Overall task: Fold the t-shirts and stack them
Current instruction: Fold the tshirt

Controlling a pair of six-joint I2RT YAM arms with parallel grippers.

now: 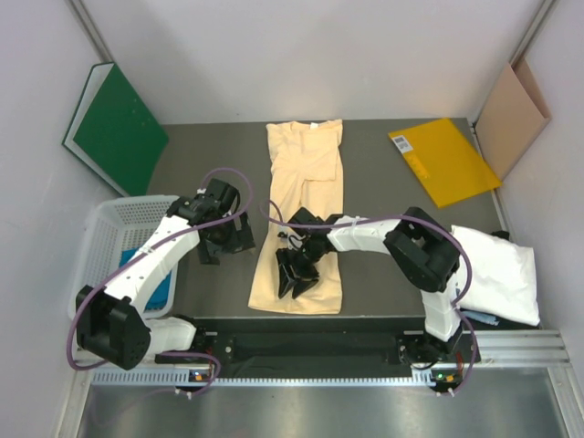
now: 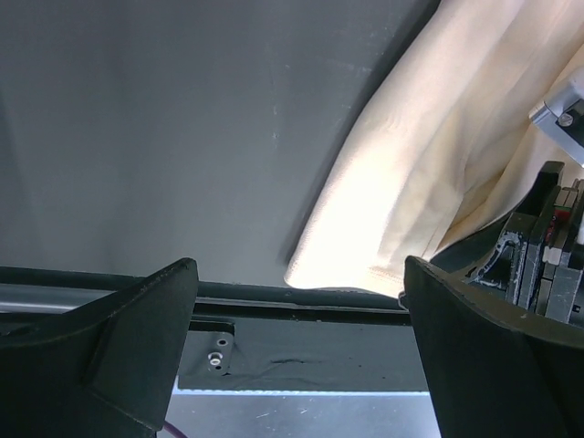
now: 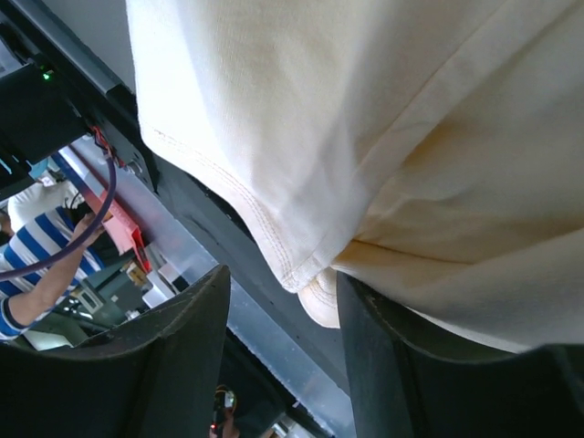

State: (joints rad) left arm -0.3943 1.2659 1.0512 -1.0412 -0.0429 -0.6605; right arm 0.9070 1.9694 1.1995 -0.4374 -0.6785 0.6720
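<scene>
The pale peach-yellow t-shirt (image 1: pixel 304 196) lies lengthwise down the middle of the dark mat, its sides folded in. My right gripper (image 1: pixel 294 276) is over its near end, open, with the hem corner (image 3: pixel 310 283) hanging between the fingers (image 3: pixel 401 365). My left gripper (image 1: pixel 226 250) is open and empty, well above the bare mat just left of the shirt's edge (image 2: pixel 401 182). The white t-shirt (image 1: pixel 495 272) lies folded flat at the right. The teal-blue one (image 1: pixel 162 290) is in the basket, mostly hidden by my left arm.
A white basket (image 1: pixel 117 228) stands at the left. A bright-yellow folder (image 1: pixel 443 161) lies at the back right, a tan folder (image 1: pixel 511 114) and a green folder (image 1: pixel 117 128) lean on the walls. The mat's near edge and metal rail (image 2: pixel 274 301) are close to both grippers.
</scene>
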